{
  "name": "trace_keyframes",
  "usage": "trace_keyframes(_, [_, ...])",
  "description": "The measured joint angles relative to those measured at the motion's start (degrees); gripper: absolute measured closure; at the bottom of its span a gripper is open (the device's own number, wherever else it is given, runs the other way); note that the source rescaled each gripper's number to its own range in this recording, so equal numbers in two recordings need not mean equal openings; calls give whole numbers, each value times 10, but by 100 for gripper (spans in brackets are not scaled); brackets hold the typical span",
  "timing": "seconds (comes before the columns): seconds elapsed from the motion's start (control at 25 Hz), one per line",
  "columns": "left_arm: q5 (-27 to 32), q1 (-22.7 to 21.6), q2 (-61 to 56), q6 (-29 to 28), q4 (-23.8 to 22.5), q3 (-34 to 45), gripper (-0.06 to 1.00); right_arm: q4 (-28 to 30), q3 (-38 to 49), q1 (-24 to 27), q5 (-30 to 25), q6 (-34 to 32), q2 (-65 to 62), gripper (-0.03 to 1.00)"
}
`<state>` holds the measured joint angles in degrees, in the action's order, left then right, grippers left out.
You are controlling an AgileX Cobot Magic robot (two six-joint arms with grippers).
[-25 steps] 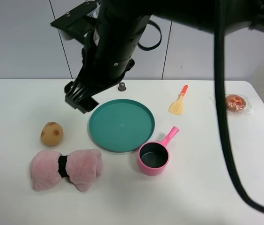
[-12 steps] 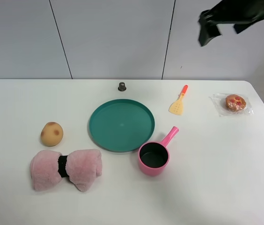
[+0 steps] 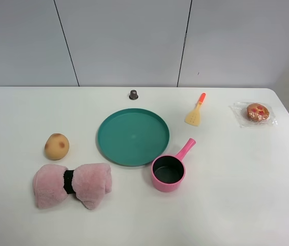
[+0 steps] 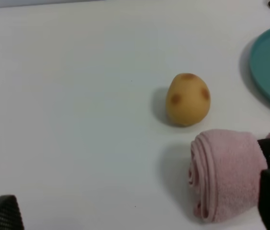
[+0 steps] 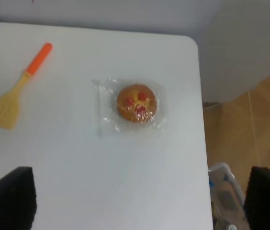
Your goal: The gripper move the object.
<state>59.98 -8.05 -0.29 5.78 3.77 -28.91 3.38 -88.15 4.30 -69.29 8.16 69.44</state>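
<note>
The pink rolled plush towel point(image 3: 71, 185) lies on the white surface point(image 3: 236, 195) toward its near left corner, its long axis running left to right across the high view, roughly level with the near edge. A black band point(image 3: 68, 181) cinches it at the middle, so the two fluffy halves flare out like a bow; the right half looks a little larger than the left. In the left wrist view the towel's rolled end point(image 4: 221, 175) faces the camera, its spiral layers visible.

A spotted tan potato point(image 3: 56, 146) sits just beyond the towel's left half, apart from it. The teal plate point(image 3: 133, 136) lies near the middle of the surface, and a pink saucepan point(image 3: 170, 170) stands just beside the plate's near right rim, handle pointing away to the right. Farther back are a yellow spatula with an orange handle point(image 3: 195, 112), a small dark knob point(image 3: 133, 94), and a wrapped pastry point(image 3: 257, 113) near the right edge.

No arm shows in the high view. The left hand point(image 4: 140, 213) shows only dark fingertips set wide apart at the frame's corners, holding nothing. The right hand point(image 5: 140, 201) is likewise spread wide and empty, above the pastry end of the surface.
</note>
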Motion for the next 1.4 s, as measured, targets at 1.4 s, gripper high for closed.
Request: trace_keyframes(1.4, [0, 0, 0, 0, 0, 0, -6, -14, 593, 1, 73, -61, -669, 4])
